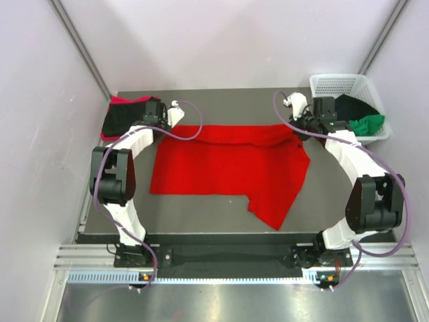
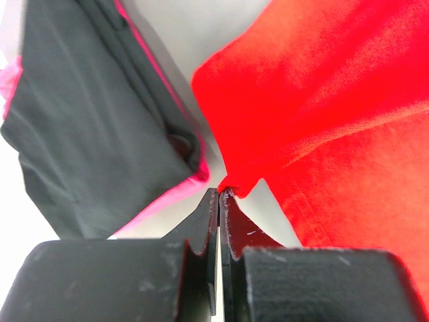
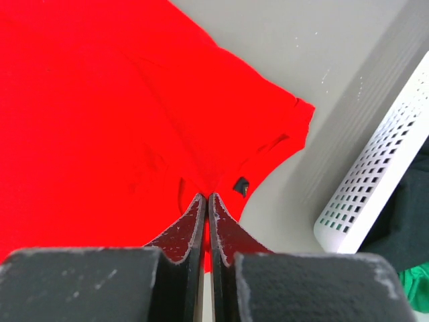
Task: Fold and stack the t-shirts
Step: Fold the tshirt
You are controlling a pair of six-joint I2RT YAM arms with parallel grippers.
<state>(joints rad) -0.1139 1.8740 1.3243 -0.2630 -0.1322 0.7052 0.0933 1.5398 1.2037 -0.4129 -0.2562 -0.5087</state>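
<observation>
While both claws are pressed together, the left gripper point(image 2: 219, 191) pinches the far left corner of the bright red soft cloth t-shirt point(image 1: 228, 164) and the right gripper point(image 3: 206, 196) its far right edge — the shirt lies spread across the middle of the dark table point(image 1: 201, 218). At the table's far left corner a folded black t-shirt point(image 1: 122, 122) rests on a pinkish red t-shirt point(image 1: 127, 100); a white plastic lattice basket point(image 1: 335, 84) sits at the far right corner.

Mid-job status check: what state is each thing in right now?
Left end effector: shut on red t-shirt's far edge.
Right end effector: shut on same edge.
Red t-shirt: spread on table.
Black t-shirt: folded, atop pinkish red t-shirt.
Basket: holds crumpled dark shirt, green shirt.
</observation>
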